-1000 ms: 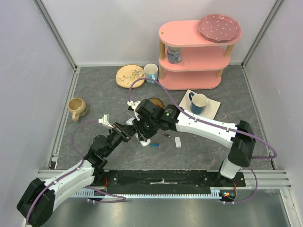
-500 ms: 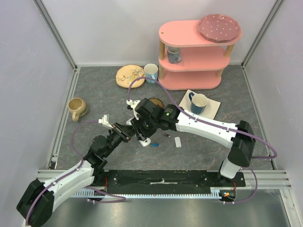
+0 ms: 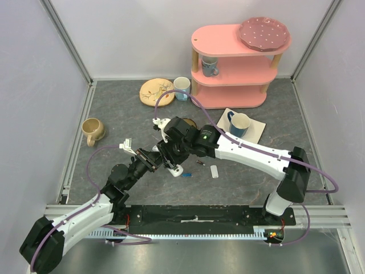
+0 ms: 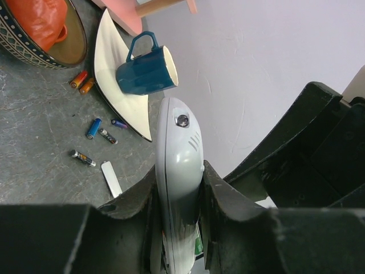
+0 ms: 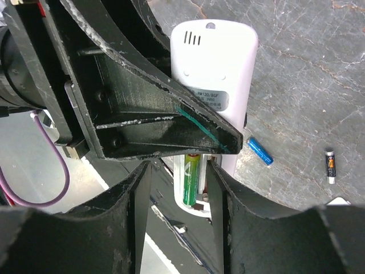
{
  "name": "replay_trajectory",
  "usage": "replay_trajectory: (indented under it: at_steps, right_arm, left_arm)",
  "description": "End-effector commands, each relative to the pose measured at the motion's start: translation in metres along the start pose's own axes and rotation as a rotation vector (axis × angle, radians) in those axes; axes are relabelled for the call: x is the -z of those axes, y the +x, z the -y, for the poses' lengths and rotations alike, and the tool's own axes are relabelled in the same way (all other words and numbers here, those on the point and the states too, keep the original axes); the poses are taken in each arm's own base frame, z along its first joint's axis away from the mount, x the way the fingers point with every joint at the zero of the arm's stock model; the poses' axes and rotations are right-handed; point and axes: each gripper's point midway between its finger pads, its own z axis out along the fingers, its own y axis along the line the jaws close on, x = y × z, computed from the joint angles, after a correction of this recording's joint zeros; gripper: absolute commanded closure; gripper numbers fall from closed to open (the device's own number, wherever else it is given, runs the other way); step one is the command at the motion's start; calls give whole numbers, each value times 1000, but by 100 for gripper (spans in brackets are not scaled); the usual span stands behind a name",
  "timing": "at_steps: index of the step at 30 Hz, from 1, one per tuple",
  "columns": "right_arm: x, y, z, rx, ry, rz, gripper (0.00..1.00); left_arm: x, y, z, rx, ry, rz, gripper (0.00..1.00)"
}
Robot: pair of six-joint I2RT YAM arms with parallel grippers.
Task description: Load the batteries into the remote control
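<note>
Two grippers hung close together over the grey table, just beyond the arms' bases. The left gripper was clamped on the remote control, one finger pressed against its back and the other against its front. The remote's rounded end pointed toward the blue mug, which stood on the white plate.

The right gripper hung directly over the remote's open back. Its jaws stood apart on either side of the compartment and gripped nothing. A green battery lay lengthwise in that compartment, between the two spread fingers. Whether either finger touched it could not be told.

Several loose batteries lay on the table beyond the remote. A blue battery and a dark battery lay near each other, the dark one just beside a small white cover. Two orange batteries lay side by side further off, between the plate's edge and a patterned bowl.
</note>
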Motion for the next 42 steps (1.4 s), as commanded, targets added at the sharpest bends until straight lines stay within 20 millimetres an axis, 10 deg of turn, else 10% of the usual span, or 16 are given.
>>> replay_trajectory:
  at_steps: [1, 20, 28, 42]
  right_arm:
    - [28, -22, 13, 32, 69, 86, 48]
    - [100, -45, 17, -12, 65, 406, 46]
    - [95, -24, 23, -120, -135, 533, 19]
    - [86, 12, 9, -194, -385, 516, 14]
  left_arm:
    - [15, 15, -13, 41, 22, -38, 98]
    - [16, 17, -19, 30, 2, -48, 98]
    - [20, 26, 1, 52, 101, -109, 98]
    - [9, 42, 39, 108, 227, -256, 98]
